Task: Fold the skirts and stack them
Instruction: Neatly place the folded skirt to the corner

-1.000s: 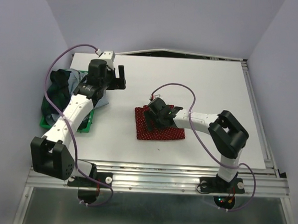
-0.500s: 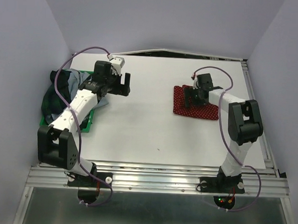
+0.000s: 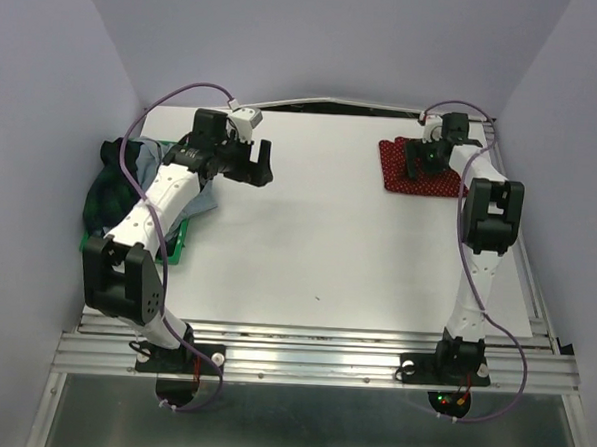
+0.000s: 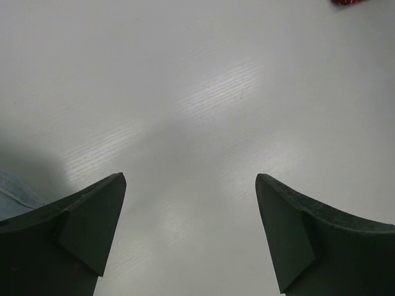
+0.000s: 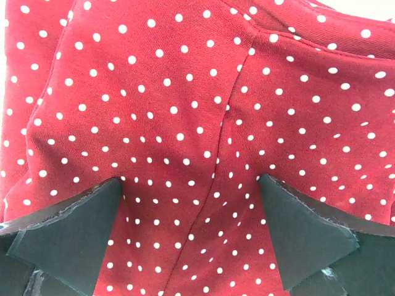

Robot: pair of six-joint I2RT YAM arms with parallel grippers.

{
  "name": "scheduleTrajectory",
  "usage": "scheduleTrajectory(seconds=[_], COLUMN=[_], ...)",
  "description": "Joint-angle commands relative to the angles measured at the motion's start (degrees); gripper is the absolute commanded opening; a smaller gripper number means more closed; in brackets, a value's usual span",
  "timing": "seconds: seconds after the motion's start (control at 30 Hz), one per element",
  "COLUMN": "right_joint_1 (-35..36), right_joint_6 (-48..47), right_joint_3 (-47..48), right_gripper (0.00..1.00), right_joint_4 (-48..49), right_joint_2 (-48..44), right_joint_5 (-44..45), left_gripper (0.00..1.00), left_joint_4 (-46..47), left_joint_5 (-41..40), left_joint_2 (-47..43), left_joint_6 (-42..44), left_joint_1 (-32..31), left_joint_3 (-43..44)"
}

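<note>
The dark red skirt with white dots (image 3: 396,173) lies folded flat at the far right corner of the table. My right gripper (image 3: 428,156) is on top of it, jaws open, both fingers pressing into the cloth; the red cloth (image 5: 197,105) fills the right wrist view under the gripper (image 5: 190,182). The dark green plaid skirt (image 3: 103,199) and the pale grey-blue skirt (image 3: 204,201) lie heaped at the far left. My left gripper (image 3: 255,169) is open and empty over bare table just right of that heap, as the left wrist view (image 4: 190,179) shows.
A green plastic tray (image 3: 173,249) sits under the heap at the left edge. A sliver of pale blue cloth (image 4: 12,192) shows beside the left finger. The table's metal rail (image 3: 511,225) runs along the right side, close to the red skirt.
My right gripper slid the red skirt from the table's middle to the far right corner. My left gripper moved a little to the right, still open.
</note>
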Motion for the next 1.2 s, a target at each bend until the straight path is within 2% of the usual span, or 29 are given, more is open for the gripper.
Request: scheduleTrajectory(seconds=[0.0, 0.3, 0.4, 0.57, 0.77, 0.87, 1.0, 1.13, 1.17], right_joint_1=[-2.49, -4.24, -4.24, -4.24, -4.24, -4.24, -4.24, -3.54, -2.93], right_joint_6=[-4.1, -4.37, -3.5, -0.33, 3.89, 6.61, 9.95, 11.62, 11.54], right_joint_3=[3.43, 12.84, 15.73, 27.75, 25.25, 17.53, -2.49, -28.13, -31.51], right_gripper=[1.0, 1.0, 1.0, 1.0, 1.0, 1.0, 1.0, 1.0, 1.0], right_joint_4=[-5.48, -6.71, -6.62, -9.87, -8.9, -12.24, -14.0, -8.65, -7.86], right_joint_2=[8.98, 13.4, 11.12, 6.46, -8.12, -16.2, -27.71, -38.36, -40.11], right_joint_5=[3.8, 4.16, 2.67, -0.5, -5.15, -8.58, -18.33, -23.43, -23.88], left_gripper=[0.99, 0.99, 0.98, 0.98, 0.99, 0.99, 0.99, 0.99, 0.98], left_joint_4=[-1.42, -1.96, -1.43, -0.11, 2.44, 3.31, 9.02, 12.19, 12.55], left_joint_5=[2.5, 1.45, 1.62, 1.53, 0.74, -0.66, -2.77, -8.21, -8.75], left_joint_2=[-0.01, 1.4, 1.23, 0.61, -0.27, -0.88, -3.08, -5.01, -5.54], left_joint_6=[1.52, 2.23, 3.28, 5.83, 7.06, 7.59, 7.76, 9.69, 9.87], left_joint_1=[0.0, 0.0, 0.09, 0.09, 0.09, 0.09, 0.09, 0.09, 0.09], left_joint_3=[1.78, 2.58, 2.66, 3.36, 5.47, 6.09, 2.58, -3.29, -4.44])
